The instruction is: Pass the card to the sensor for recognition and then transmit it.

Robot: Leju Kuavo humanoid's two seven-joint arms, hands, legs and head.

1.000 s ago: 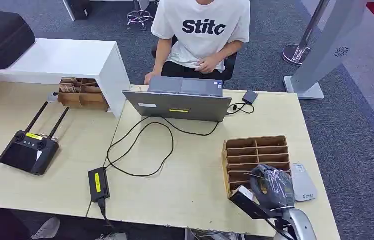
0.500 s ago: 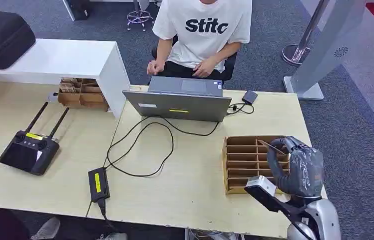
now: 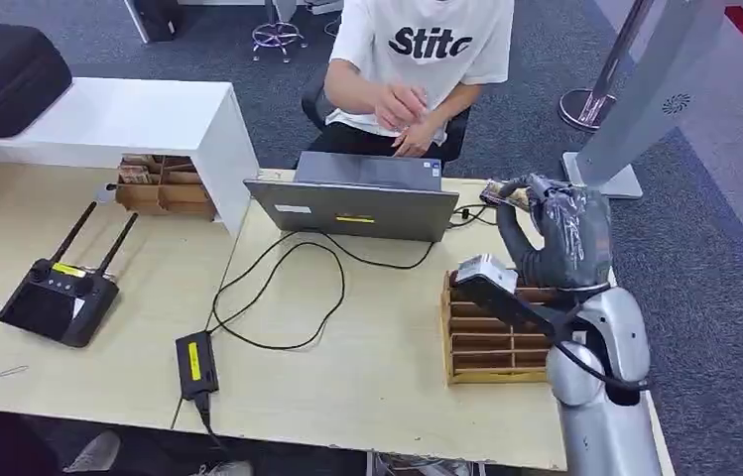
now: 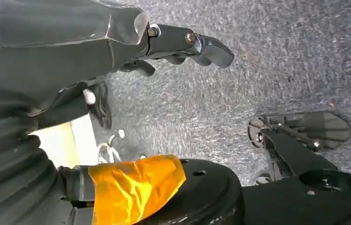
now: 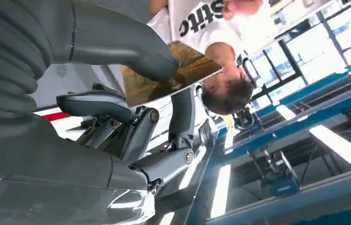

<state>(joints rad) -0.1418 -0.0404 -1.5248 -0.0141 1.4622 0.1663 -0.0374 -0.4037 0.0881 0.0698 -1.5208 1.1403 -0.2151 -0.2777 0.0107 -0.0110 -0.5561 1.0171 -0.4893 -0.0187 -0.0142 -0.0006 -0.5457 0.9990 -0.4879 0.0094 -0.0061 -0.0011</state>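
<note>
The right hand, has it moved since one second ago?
Yes. The right hand, pinching the card, has gone from the near end of the wooden slotted box to beyond its far end, toward the laptop and the person.

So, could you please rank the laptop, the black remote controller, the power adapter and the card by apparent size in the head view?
1. laptop
2. remote controller
3. power adapter
4. card, pinched in the right hand
</note>
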